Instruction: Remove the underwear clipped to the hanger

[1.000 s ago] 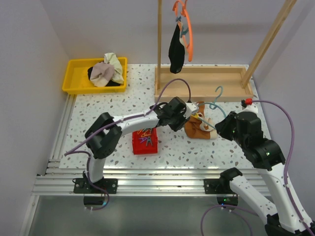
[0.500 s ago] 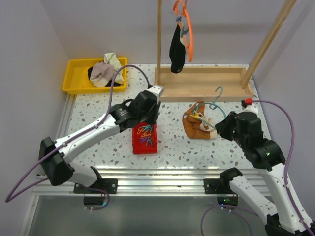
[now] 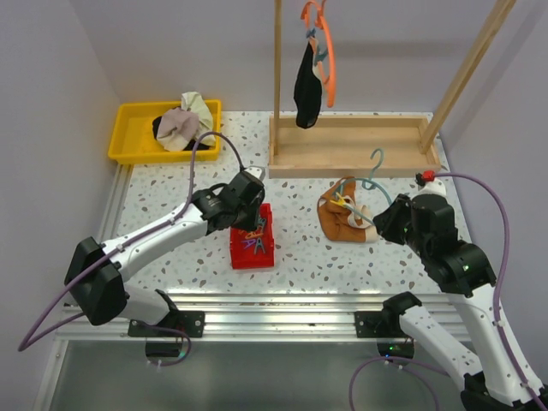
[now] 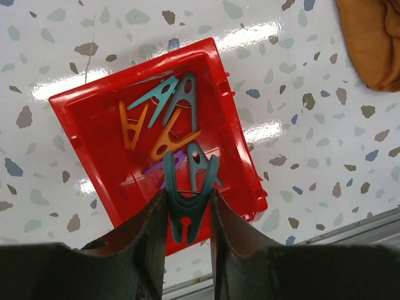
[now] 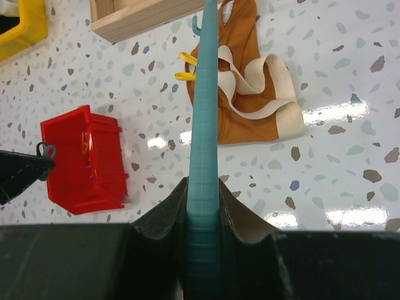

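Top view: my L pincer (image 3: 254,223) hangs over the red bin (image 3: 253,257); my R pincer (image 3: 379,224) sits at the near end of the teal hanger (image 3: 374,169); rust-brown underwear (image 3: 336,221) lies on the table (image 3: 300,257) betw. the two arms; black underwear (image 3: 306,86) hangs from the orange hanger (image 3: 329,64) on the wooden rack (image 3: 351,158). L wrist view: pincer pressed together on a dark teal peg (image 4: 186,209) directly above the bin, prob. for drop-in w/ the other pegs (image 4: 164,122). R wrist view: jaws pinch the hanger bar edge-on, prob. to steady it for unclipping; a yellow peg sits at the brown garment's edge by the hanger, so removal looks incomplete.
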